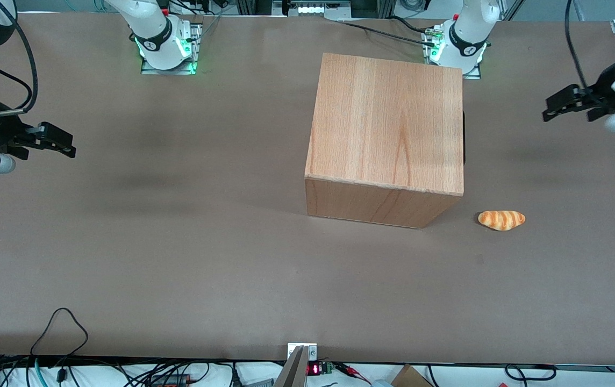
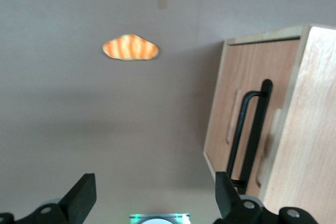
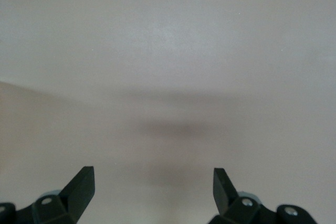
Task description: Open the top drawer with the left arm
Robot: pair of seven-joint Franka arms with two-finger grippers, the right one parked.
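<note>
A robotics lab. Arm bases [image 1: 165, 40] with green lights are bolted at the table's [image 1: 178, 258] twelve o'clock edge. Cables [image 1: 60, 328] and electronics [image 1: 315, 369] trail at six o'clock.

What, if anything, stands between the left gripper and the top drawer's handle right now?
Nothing visible does. The left gripper, open, hovers toward the working arm's end; only bare table lies before the black handle. The bread roll sits nearer the front camera.

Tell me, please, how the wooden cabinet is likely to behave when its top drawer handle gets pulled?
The cabinet looks broad, so it probably won't tip. It stands loose on the smooth table, so it may slide. The open gripper hangs clear of the handle.
</note>
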